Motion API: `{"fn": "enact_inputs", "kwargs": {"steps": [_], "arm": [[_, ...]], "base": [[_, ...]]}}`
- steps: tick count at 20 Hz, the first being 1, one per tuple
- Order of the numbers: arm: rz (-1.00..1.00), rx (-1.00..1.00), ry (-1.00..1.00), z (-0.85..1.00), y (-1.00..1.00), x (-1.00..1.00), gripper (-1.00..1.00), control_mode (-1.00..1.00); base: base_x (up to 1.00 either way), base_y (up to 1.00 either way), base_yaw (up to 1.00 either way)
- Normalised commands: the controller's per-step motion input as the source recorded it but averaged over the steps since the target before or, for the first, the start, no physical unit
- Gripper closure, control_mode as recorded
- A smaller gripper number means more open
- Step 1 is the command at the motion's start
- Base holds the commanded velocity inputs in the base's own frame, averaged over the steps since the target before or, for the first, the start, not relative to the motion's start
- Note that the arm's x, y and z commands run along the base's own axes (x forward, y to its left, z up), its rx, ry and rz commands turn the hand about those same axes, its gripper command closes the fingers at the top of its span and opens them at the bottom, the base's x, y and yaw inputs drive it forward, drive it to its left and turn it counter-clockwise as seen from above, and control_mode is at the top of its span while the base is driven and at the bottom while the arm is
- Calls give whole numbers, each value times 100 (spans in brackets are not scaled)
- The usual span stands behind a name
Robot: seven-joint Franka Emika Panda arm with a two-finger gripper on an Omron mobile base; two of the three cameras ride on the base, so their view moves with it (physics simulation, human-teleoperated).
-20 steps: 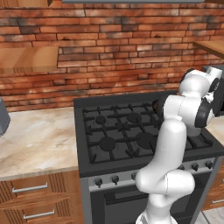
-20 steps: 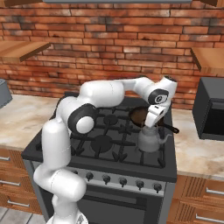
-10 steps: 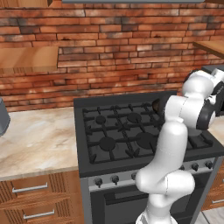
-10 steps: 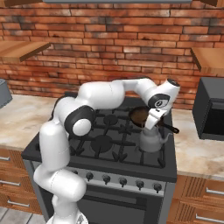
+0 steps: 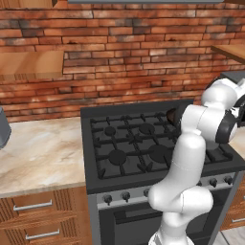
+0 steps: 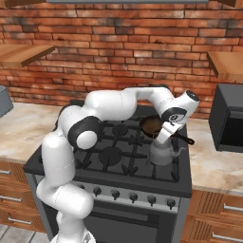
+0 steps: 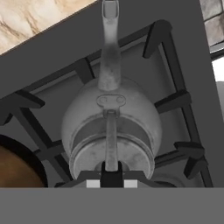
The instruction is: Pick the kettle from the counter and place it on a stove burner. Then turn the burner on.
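The grey metal kettle (image 6: 163,154) stands on the front right stove burner of the black range, its spout toward the counter on the right. From above, the kettle (image 7: 111,122) shows its round body, its lid and a thin handle running down between my fingertips. My gripper (image 6: 166,135) is just above the kettle, shut on the arched handle. In the hand view the gripper (image 7: 112,176) pinches that handle. The burner cap is hidden under the kettle; its grate bars (image 7: 175,101) stick out around it.
A dark frying pan (image 6: 151,126) sits on the back right burner, close behind the kettle, and its edge (image 7: 17,168) shows in the hand view. Knobs (image 6: 133,197) line the range front. Beige counter (image 6: 216,159) lies to the right, with a black microwave (image 6: 230,123) on it.
The hand has drifted slightly to the right above the range. The kettle has hardly moved and the hand has tilted on the handle.
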Motion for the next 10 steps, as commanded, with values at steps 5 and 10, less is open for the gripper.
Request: {"fn": "enact_inputs", "kwargs": {"steps": [5, 10], "arm": [[0, 0, 0, 0, 1, 0, 100, -100], [0, 1, 0, -1, 8, 0, 100, -100]], "base": [[0, 0, 0], [0, 0, 0]]}}
